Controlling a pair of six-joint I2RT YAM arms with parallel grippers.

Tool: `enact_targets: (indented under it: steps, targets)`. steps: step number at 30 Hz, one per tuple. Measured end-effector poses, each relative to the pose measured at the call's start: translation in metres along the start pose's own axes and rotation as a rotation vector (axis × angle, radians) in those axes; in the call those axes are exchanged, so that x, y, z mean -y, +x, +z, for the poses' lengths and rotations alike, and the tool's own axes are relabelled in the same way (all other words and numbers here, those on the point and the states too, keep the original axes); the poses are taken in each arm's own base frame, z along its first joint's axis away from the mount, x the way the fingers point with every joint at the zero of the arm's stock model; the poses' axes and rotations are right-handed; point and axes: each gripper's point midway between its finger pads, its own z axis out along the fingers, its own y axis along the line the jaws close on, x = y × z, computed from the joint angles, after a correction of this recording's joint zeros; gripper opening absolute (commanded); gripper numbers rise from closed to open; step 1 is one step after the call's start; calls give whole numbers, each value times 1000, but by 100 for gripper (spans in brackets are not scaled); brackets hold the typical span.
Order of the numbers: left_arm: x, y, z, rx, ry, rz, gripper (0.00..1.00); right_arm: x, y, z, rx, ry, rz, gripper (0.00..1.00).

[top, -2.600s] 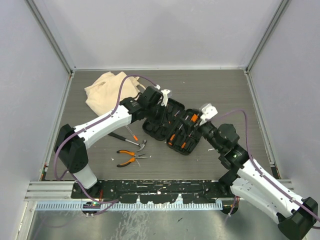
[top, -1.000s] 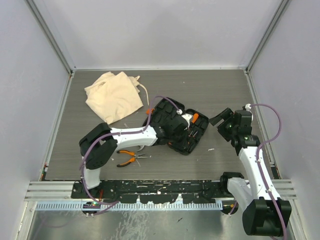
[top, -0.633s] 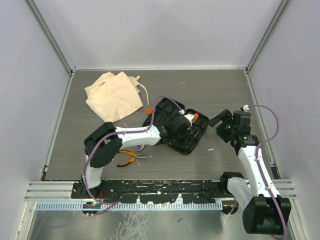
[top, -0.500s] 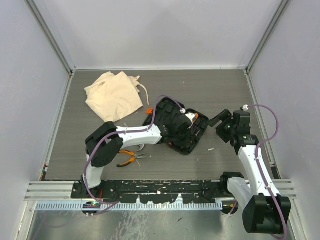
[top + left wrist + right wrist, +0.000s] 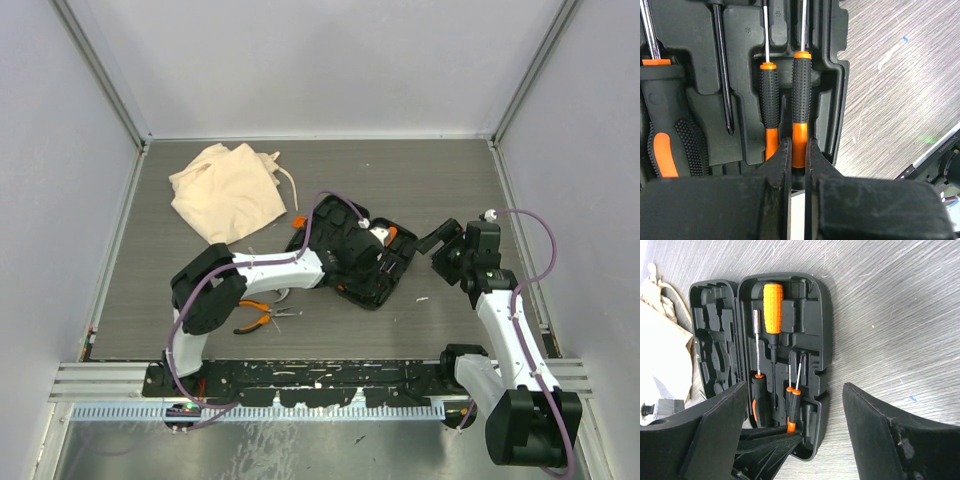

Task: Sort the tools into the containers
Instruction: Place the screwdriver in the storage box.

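Left gripper (image 5: 798,165) clenches the slim screwdriver (image 5: 801,90) inside the tool case (image 5: 812,315); right gripper (image 5: 795,410) gapes wide beside the case.

The left claw (image 5: 799,150) is set over the open case (image 5: 810,305), on the half nearer the right claw (image 5: 435,243), which is held apart over the surface (image 5: 450,180). A slim screwdriver (image 5: 800,90) is seated in the outermost slot, its handle end enclosed between the left claw's fingers. A second screwdriver (image 5: 768,95) is lodged just left of it. The bag (image 5: 225,190) is spread well behind-left of that claw, and the pliers (image 5: 255,316) are laid before it, leftward.
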Motion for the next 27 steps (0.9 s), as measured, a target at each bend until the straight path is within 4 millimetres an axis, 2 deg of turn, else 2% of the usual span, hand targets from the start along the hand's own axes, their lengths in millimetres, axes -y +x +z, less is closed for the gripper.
enact_targets:
  steps: [4, 14, 27]
  targets:
    - [0, 1, 0, -3, 3, 0, 4, -1, 1, 0, -3, -3, 0, 81]
    - [2, 1, 1, -16, 6, -3, 20, -1, 1, 0, -6, -6, 1, 81]
    - [6, 4, 0, -24, 13, -15, 31, -1, 2, 0, -11, -10, 1, 81]
